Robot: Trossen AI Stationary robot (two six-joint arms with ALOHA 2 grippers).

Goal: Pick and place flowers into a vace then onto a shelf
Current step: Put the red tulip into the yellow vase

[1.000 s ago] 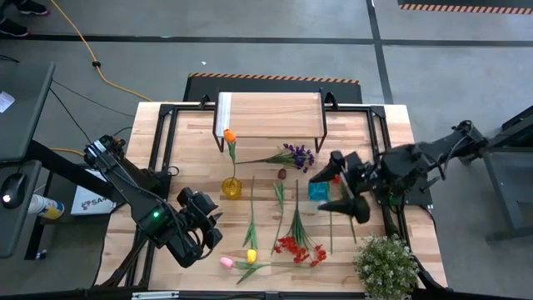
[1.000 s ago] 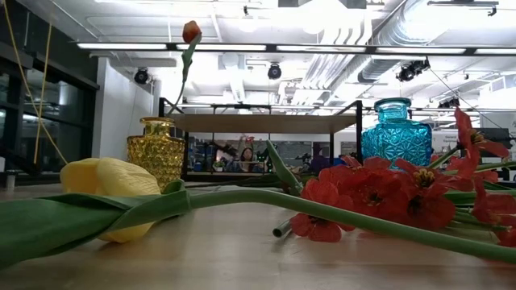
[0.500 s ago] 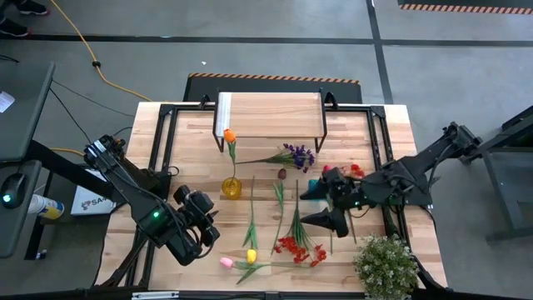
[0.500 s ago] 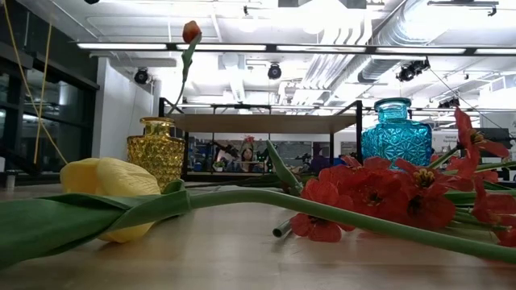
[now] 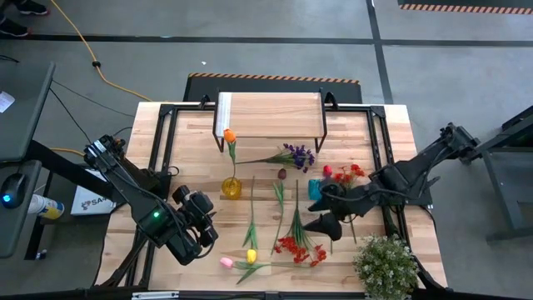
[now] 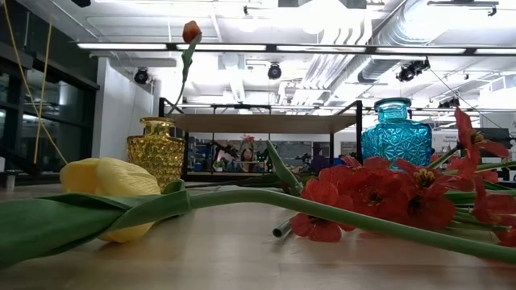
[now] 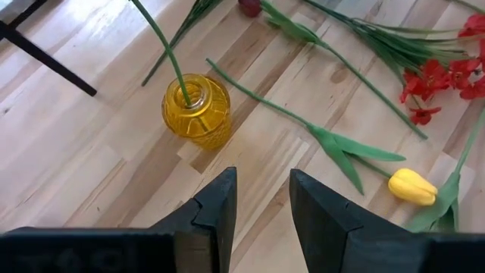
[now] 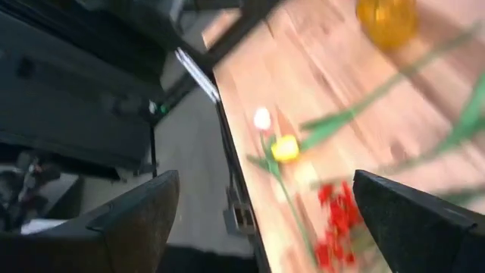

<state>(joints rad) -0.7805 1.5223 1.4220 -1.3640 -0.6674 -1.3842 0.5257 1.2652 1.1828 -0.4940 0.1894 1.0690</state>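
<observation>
Surface: a butcher-block wooden counter [image 5: 191, 133] on a black metal frame, standing on grey concrete floor marked with dark lines; a yellow cable [image 5: 83, 46] trails across the floor at the far left. At the counter's far edge stands the shelf [image 5: 271, 115], its light plank top bare, white strip on its left short edge.

Task items: a yellow glass vase [image 5: 231, 188] stands left of centre and holds one orange tulip [image 5: 229, 135] upright. A turquoise glass vase [image 5: 316, 189] stands to its right. The remaining flowers lie loose on the counter: a purple spray [image 5: 298, 155] near the shelf, a dark tulip [image 5: 281, 174], red blossom sprays [image 5: 300, 248] toward the near edge, and a pink tulip [image 5: 226, 262] just beside a yellow tulip [image 5: 251, 256]. More red blooms [image 5: 343, 173] lie beside the turquoise vase. A bushy potted plant [image 5: 386, 267] occupies the near right corner.

Left gripper [image 5: 204, 223]: above the near left of the counter, jaws partly apart and empty, aimed toward the yellow vase.

Right gripper [image 5: 321, 208]: high over the stems near the turquoise vase, jaws wide apart, nothing held.

Room, low view: white ceiling with strip lights [image 6: 266, 48] and exposed ducts.
</observation>
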